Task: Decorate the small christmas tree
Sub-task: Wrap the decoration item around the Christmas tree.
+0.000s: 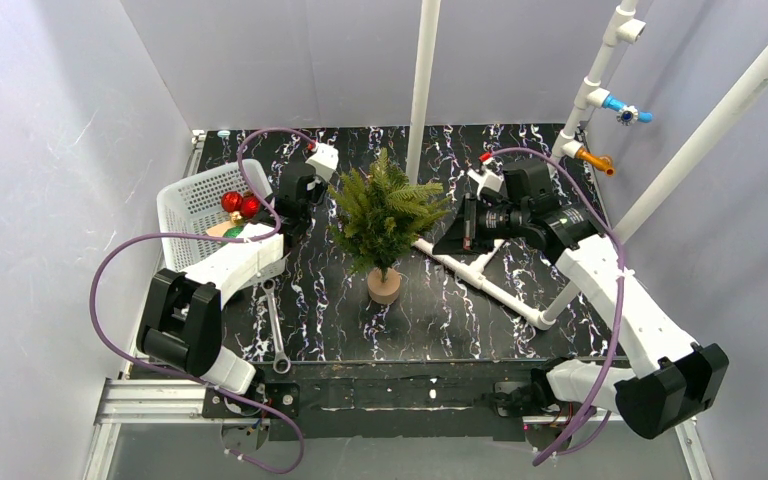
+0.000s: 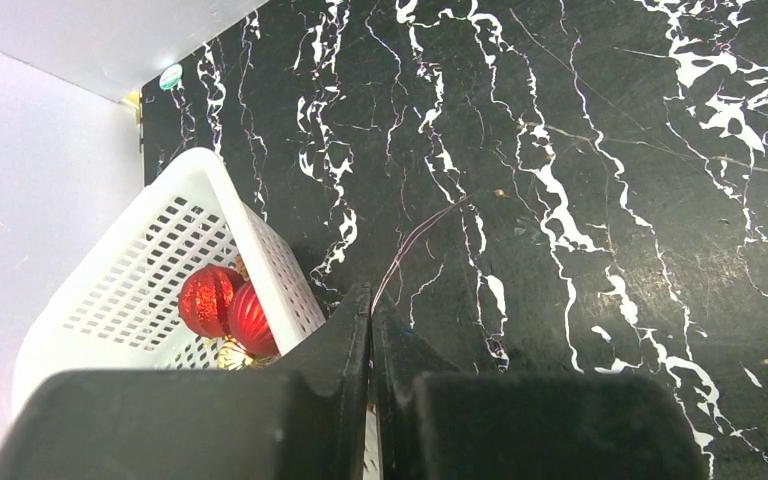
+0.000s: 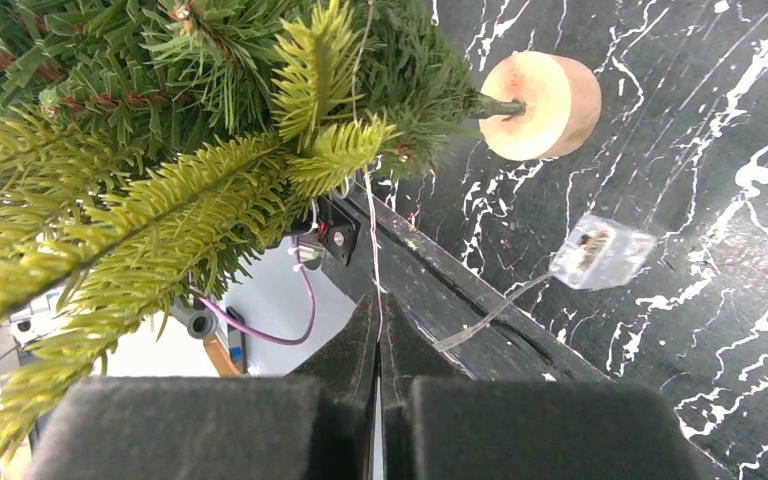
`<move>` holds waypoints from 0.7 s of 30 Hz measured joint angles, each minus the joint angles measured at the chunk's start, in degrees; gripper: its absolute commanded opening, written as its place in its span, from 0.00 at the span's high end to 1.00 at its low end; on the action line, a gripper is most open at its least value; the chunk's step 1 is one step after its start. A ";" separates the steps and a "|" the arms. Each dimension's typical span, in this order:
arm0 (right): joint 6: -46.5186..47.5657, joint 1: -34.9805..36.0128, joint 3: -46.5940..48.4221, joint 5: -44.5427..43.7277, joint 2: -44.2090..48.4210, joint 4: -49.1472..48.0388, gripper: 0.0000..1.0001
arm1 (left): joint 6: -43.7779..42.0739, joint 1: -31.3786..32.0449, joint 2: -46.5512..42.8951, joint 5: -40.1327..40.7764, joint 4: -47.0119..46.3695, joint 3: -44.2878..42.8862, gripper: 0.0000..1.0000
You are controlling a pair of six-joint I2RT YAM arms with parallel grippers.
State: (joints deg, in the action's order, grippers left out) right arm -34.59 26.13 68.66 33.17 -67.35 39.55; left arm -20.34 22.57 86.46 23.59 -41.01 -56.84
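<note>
The small christmas tree (image 1: 385, 212) stands upright mid-table on its round wooden base (image 1: 384, 287). In the right wrist view its green branches (image 3: 160, 190) fill the upper left and the base (image 3: 545, 105) is at the top. My right gripper (image 3: 378, 305) is shut on a thin light wire (image 3: 370, 230) that runs up into the branches. It sits just right of the tree (image 1: 452, 232). My left gripper (image 2: 371, 295), just left of the tree (image 1: 305, 195), is shut on a thin wire (image 2: 415, 235) trailing over the table.
A white basket (image 1: 192, 205) at the left holds two red baubles (image 2: 225, 305) and a gold ornament (image 2: 232, 352). A clear plastic box (image 3: 600, 250) on a lead hangs from my right gripper. A wrench (image 1: 275, 325) lies near the front; white pipes (image 1: 480, 270) cross the right.
</note>
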 measured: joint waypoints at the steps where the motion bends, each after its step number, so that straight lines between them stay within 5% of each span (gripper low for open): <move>1: -0.13 0.57 0.00 0.00 -0.31 -0.31 0.99 | 0.02 -0.02 0.00 0.00 0.00 0.00 1.00; 21: -1.84 4.15 -0.13 -0.85 -2.21 -3.32 0.99 | 1.95 -0.87 -1.09 0.26 0.83 0.76 1.00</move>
State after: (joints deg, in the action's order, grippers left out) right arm -36.42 30.28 68.53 32.32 -69.56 36.23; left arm -18.39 21.69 85.36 23.86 -40.18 -56.07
